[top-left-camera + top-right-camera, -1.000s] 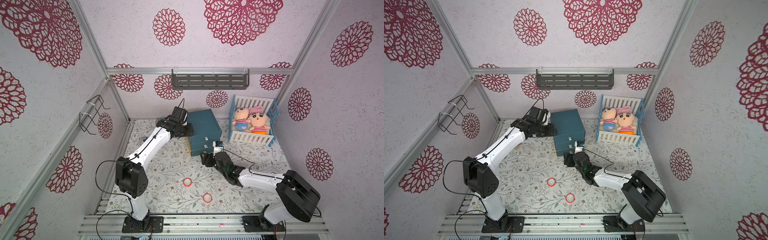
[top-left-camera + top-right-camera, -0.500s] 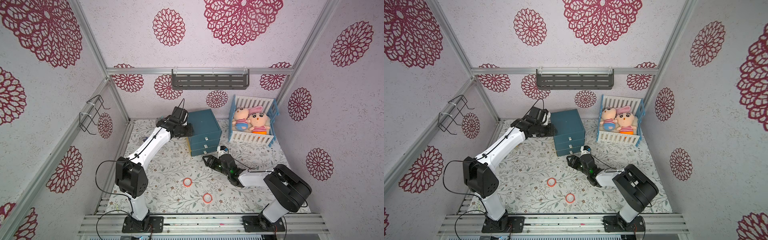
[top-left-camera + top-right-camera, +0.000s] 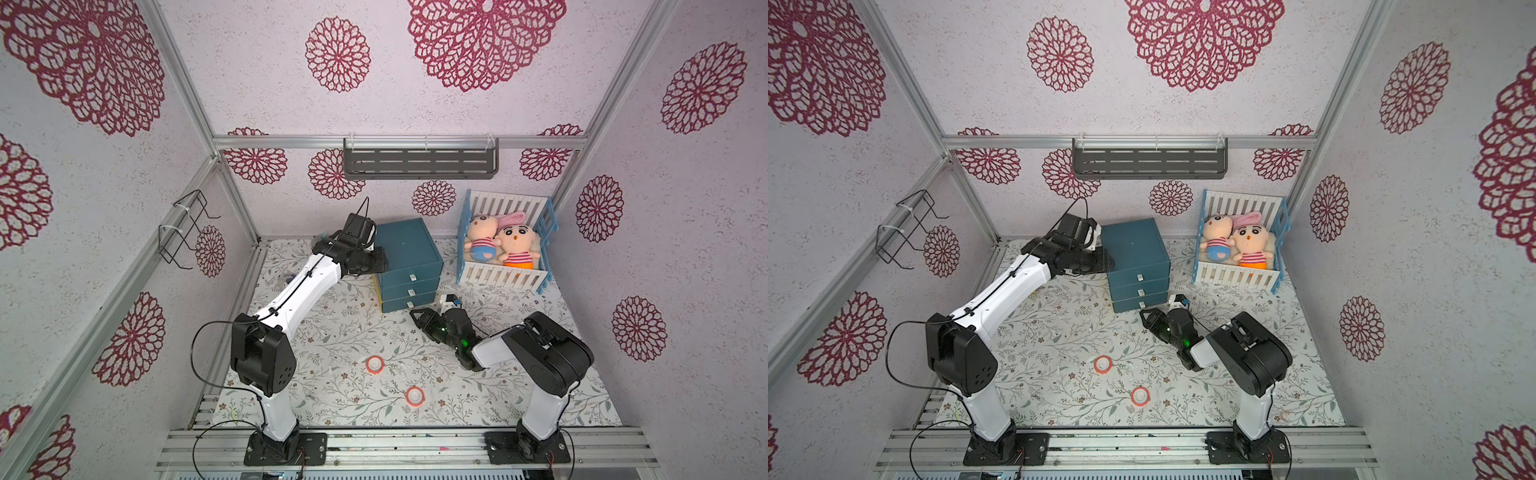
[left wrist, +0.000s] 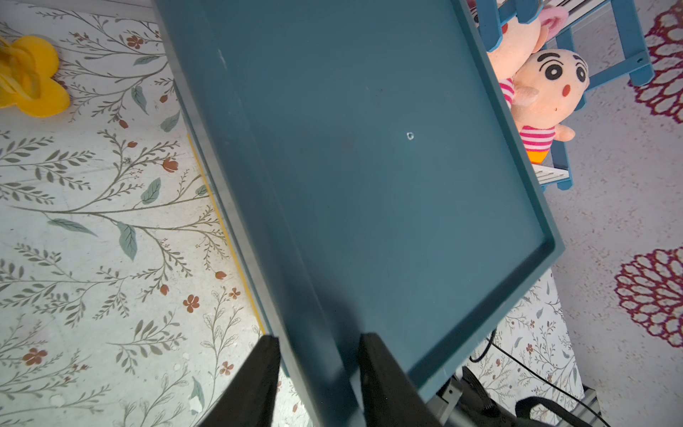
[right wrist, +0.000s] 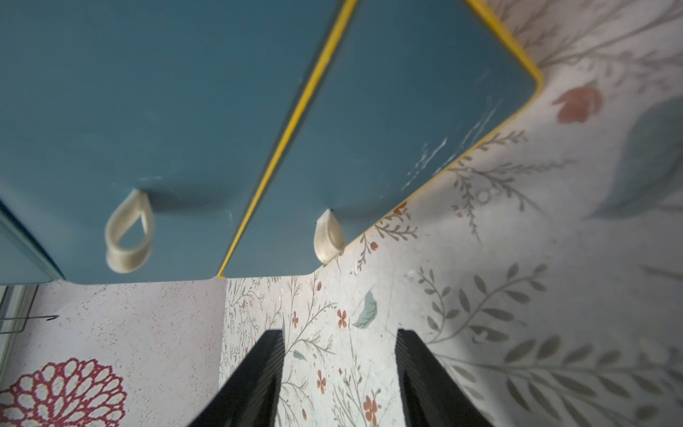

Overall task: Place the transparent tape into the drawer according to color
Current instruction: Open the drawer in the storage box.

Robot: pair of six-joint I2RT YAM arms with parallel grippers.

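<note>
Left tool (image 4: pixel 318 345) is up on the blue cabinet (image 3: pixel 405 249), its two black fingers pinching the raised rim at a top corner. Only the tips show; the rest runs off the wrist picture. In both top views the arm's own wrist covers that grip. All three drawers sit pushed in, so whatever lies inside them cannot be seen.

Right tool (image 3: pixel 420 318) lies low over the table (image 3: pixel 332 332), just in front of the bottom drawer (image 5: pixel 406 129). Its fingers are spread with only the flowered surface between them, holding nothing. Its wrist view is close and soft. The white loop handle (image 5: pixel 327 236) of the bottom drawer is near the fingertips but apart from them. The middle drawer (image 5: pixel 148 111) shows its loop too, and past it the picture runs out.

And the tape: two red-orange rings with white cores, flat on the open table. The first tape ring (image 3: pixel 375 364) sits between the two arms, and the second tape ring (image 3: pixel 414 395) is nearer the front rail. Both are well apart from either tool.

A yellow toy (image 4: pixel 29 77) pokes into the left wrist picture, half cut off. Plush dolls (image 3: pixel 513 245) lie in the crib (image 3: pixel 505 275) beside the cabinet.
</note>
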